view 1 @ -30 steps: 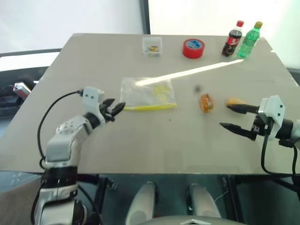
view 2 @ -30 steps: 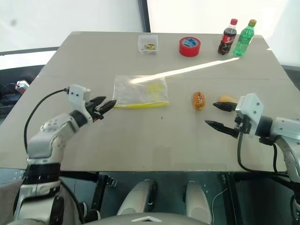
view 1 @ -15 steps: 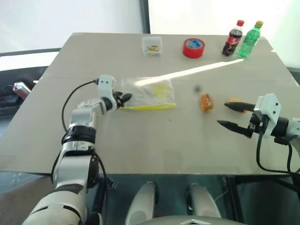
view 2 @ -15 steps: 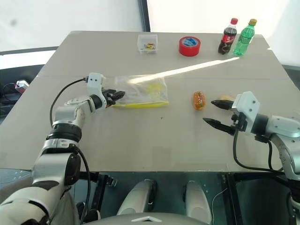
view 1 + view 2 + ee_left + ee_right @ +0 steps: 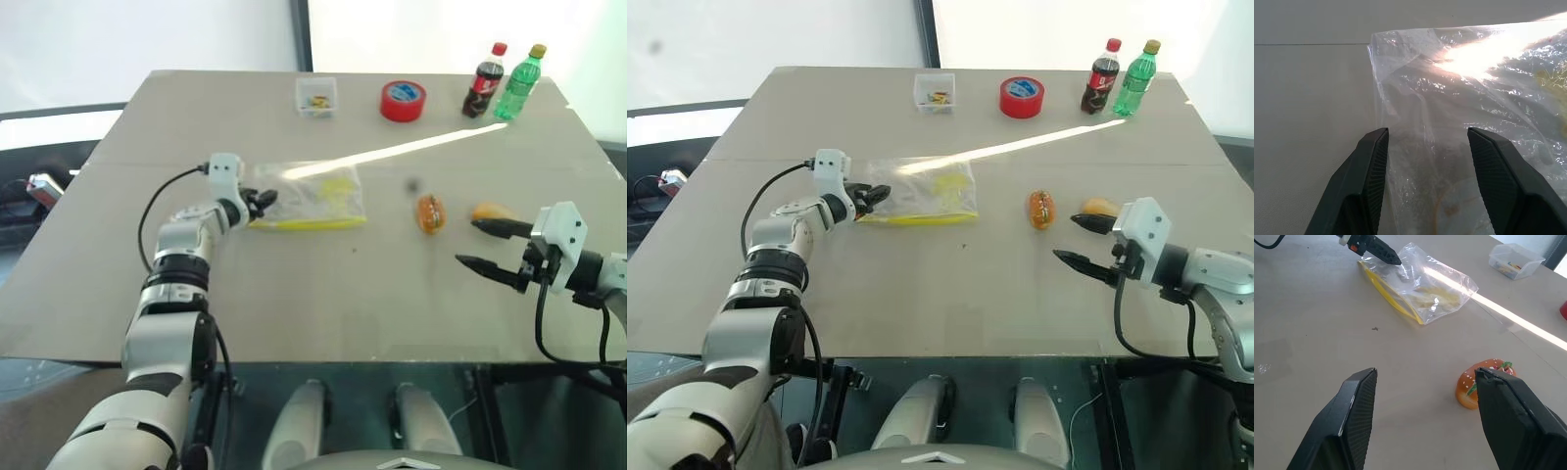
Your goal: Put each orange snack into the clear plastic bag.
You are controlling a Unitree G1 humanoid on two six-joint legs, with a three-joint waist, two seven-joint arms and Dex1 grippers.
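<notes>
A: Left gripper (image 5: 263,201)?
B: Fingers apart, empty, tips at the near-left edge of the clear plastic bag (image 5: 309,197); the film lies between the fingers in its wrist view. Bag flat on the table (image 5: 313,294), yellow strip along its near edge.

A: Snacks?
B: Right of the bag, well apart from it. Striped orange snack (image 5: 429,213), then plain orange snack (image 5: 490,211), just beside the upper fingertip.

A: Right gripper (image 5: 478,245)?
B: Fingers spread wide, holding nothing, above the table.
</notes>
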